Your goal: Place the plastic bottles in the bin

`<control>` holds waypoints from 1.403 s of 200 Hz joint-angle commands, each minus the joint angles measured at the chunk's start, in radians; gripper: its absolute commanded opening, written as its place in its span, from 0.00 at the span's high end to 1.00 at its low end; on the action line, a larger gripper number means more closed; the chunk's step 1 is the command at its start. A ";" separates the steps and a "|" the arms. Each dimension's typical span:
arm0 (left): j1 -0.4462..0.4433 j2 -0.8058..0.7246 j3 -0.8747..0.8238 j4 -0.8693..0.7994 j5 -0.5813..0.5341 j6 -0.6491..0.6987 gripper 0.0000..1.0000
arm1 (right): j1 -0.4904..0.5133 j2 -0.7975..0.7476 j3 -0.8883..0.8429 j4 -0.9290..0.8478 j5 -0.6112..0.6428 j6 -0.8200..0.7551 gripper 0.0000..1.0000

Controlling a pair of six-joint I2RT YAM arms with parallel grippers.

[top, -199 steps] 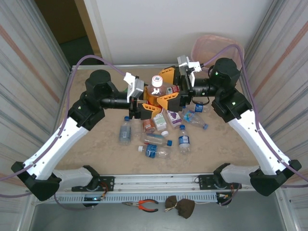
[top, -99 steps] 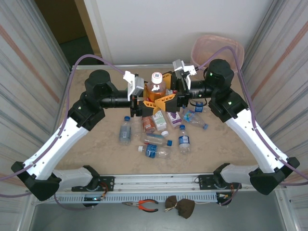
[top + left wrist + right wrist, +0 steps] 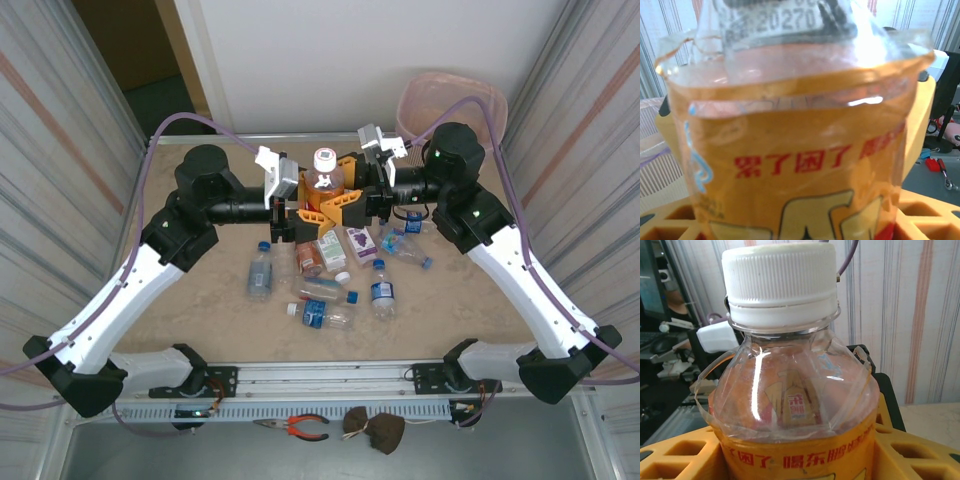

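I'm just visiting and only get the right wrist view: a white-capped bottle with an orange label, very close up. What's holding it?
Observer: In the top view the orange-label bottle stands upright between two tools. The left tool and the right tool flank it from opposite sides.
Operator: Where is it meant to go?
Observer: The pink bin stands at the far right corner, behind the right arm.
Operator: Any more bottles?
Observer: Yes, several bottles lie on the table, on the near side of the raised one.
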 commanded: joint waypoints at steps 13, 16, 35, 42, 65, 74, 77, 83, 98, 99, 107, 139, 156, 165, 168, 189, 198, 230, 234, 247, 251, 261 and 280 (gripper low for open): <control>-0.005 -0.029 -0.005 0.035 -0.029 0.011 0.35 | 0.008 0.011 0.027 -0.001 0.001 -0.007 0.44; -0.006 -0.029 -0.006 0.034 -0.031 0.010 0.35 | 0.008 0.012 0.028 -0.001 0.003 -0.007 0.44; -0.005 -0.043 -0.016 0.034 -0.047 0.014 0.29 | 0.004 0.011 0.034 -0.003 0.012 -0.009 0.45; -0.005 -0.049 -0.021 0.033 -0.053 0.016 0.28 | 0.005 0.011 0.038 -0.003 0.015 -0.009 0.45; -0.005 -0.080 -0.044 0.029 -0.096 0.027 0.25 | -0.003 0.009 0.044 -0.006 0.037 -0.009 0.45; -0.006 -0.094 -0.054 0.020 -0.114 0.034 0.24 | -0.009 0.008 0.051 -0.012 0.052 -0.009 0.45; -0.005 -0.098 -0.057 0.017 -0.122 0.036 0.24 | -0.012 0.009 0.054 -0.015 0.059 -0.008 0.45; -0.005 -0.108 -0.064 0.011 -0.135 0.040 0.24 | -0.019 0.008 0.061 -0.022 0.076 -0.008 0.45; -0.005 -0.129 -0.077 -0.002 -0.161 0.048 0.23 | -0.038 0.009 0.077 -0.042 0.111 -0.007 0.45; -0.005 -0.130 -0.078 -0.003 -0.162 0.048 0.23 | -0.040 0.009 0.078 -0.043 0.113 -0.006 0.45; -0.005 -0.140 -0.086 -0.007 -0.174 0.053 0.22 | -0.055 0.009 0.086 -0.050 0.130 -0.001 0.46; -0.005 -0.163 -0.108 -0.017 -0.191 0.056 0.22 | -0.143 0.016 0.117 -0.066 0.207 0.042 0.45; -0.006 -0.169 -0.115 -0.020 -0.195 0.055 0.22 | -0.212 0.030 0.141 -0.069 0.241 0.085 0.46; -0.005 -0.172 -0.116 -0.023 -0.198 0.054 0.22 | -0.254 0.039 0.156 -0.069 0.263 0.113 0.47; -0.005 -0.172 -0.116 -0.023 -0.198 0.055 0.22 | -0.266 0.044 0.160 -0.069 0.270 0.123 0.47; -0.005 -0.179 -0.122 -0.021 -0.203 0.054 0.22 | -0.353 0.085 0.201 -0.071 0.367 0.207 0.48; -0.006 -0.178 -0.122 -0.024 -0.203 0.053 0.22 | -0.389 0.110 0.217 -0.071 0.415 0.253 0.48; -0.005 -0.185 -0.130 -0.026 -0.206 0.044 0.23 | -0.495 0.225 0.273 -0.094 0.605 0.490 0.48; -0.005 -0.187 -0.131 -0.026 -0.207 0.041 0.23 | -0.506 0.241 0.280 -0.103 0.631 0.520 0.49; -0.005 -0.192 -0.137 -0.026 -0.209 0.035 0.23 | -0.543 0.287 0.293 -0.100 0.683 0.618 0.53; -0.005 -0.194 -0.140 -0.027 -0.210 0.033 0.23 | -0.552 0.302 0.296 -0.095 0.699 0.652 0.55; -0.005 -0.200 -0.149 -0.022 -0.215 0.027 0.23 | -0.570 0.338 0.301 -0.071 0.721 0.726 0.56; -0.005 -0.209 -0.160 -0.021 -0.227 0.017 0.23 | -0.586 0.409 0.296 0.011 0.745 0.843 0.57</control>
